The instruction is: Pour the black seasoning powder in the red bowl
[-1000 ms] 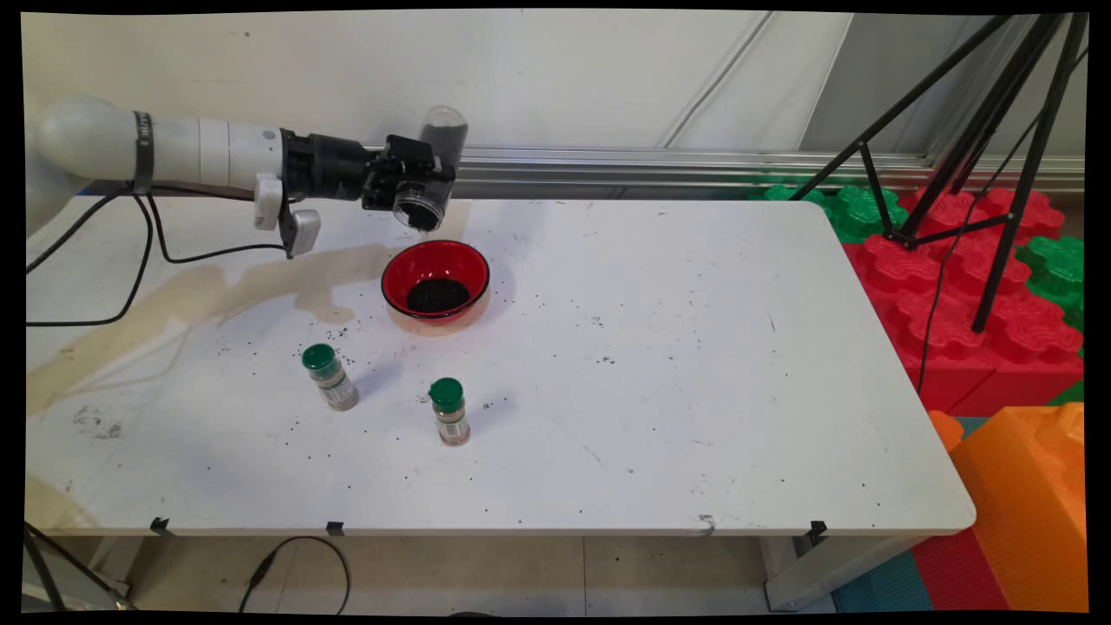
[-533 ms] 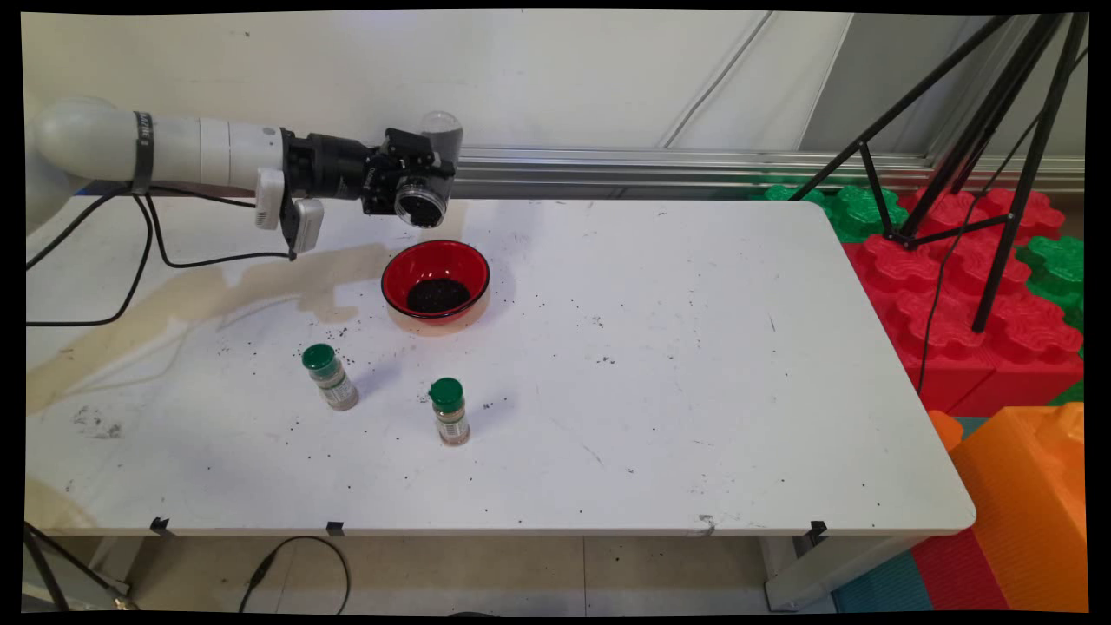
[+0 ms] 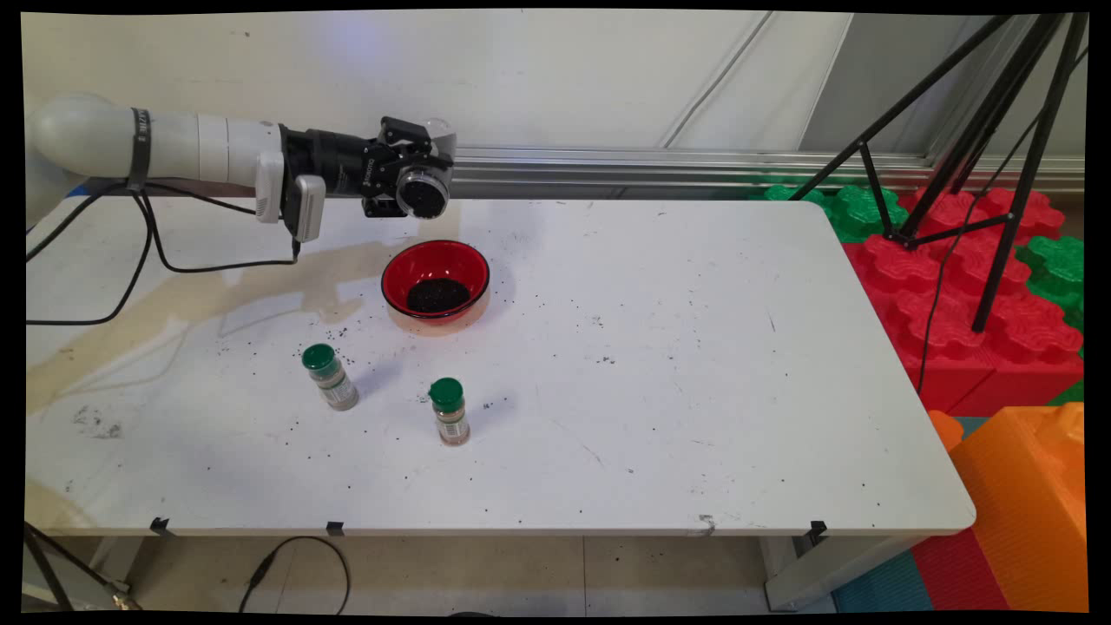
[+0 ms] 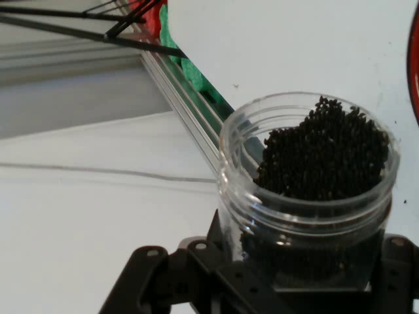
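My gripper (image 3: 417,184) is shut on a clear plastic jar (image 3: 424,193) with no lid, held in the air above and behind the red bowl (image 3: 435,279). The jar lies nearly level, its mouth turned toward the camera. In the hand view the jar (image 4: 308,176) is partly filled with small black grains (image 4: 324,152), and the black linkage (image 4: 196,278) clamps its lower part. The red bowl holds a heap of the same black grains (image 3: 438,296). A sliver of the bowl's rim (image 4: 414,65) shows at the right edge of the hand view.
Two small spice bottles with green caps stand in front of the bowl, one on the left (image 3: 330,376) and one on the right (image 3: 450,411). Black grains are scattered over the white table (image 3: 694,391). A black tripod (image 3: 972,156) and coloured foam blocks (image 3: 955,278) stand at the right.
The jar has turned back from tipped-down over the bowl to nearly level. The gripper has risen a little and drawn back toward the wall.
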Robot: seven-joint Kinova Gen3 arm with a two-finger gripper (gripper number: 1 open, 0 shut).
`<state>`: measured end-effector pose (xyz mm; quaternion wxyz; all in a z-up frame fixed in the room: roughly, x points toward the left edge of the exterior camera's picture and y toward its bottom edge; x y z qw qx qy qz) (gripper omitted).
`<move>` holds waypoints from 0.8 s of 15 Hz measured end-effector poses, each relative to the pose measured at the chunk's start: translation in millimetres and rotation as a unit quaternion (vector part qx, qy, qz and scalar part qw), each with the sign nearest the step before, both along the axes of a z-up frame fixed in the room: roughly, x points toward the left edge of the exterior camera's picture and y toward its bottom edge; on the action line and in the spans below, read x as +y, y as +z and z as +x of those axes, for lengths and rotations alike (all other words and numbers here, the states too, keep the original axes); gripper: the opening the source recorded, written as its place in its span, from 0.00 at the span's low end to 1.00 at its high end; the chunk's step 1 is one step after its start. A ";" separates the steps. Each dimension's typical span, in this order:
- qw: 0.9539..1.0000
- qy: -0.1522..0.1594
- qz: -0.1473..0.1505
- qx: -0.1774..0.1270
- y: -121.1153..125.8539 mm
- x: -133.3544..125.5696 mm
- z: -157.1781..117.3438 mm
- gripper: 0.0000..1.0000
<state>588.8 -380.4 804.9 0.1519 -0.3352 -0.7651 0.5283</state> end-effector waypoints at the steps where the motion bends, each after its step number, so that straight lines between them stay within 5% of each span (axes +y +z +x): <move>1: 1.000 0.007 0.010 0.012 0.8 -0.1 0.1 0.00; 6: 0.993 0.047 0.063 0.084 5.1 -0.9 1.3 0.00; 10: 0.981 0.078 0.106 0.145 9.0 -1.8 2.8 0.00; 12: 0.971 0.093 0.130 0.179 11.3 -2.0 3.6 0.00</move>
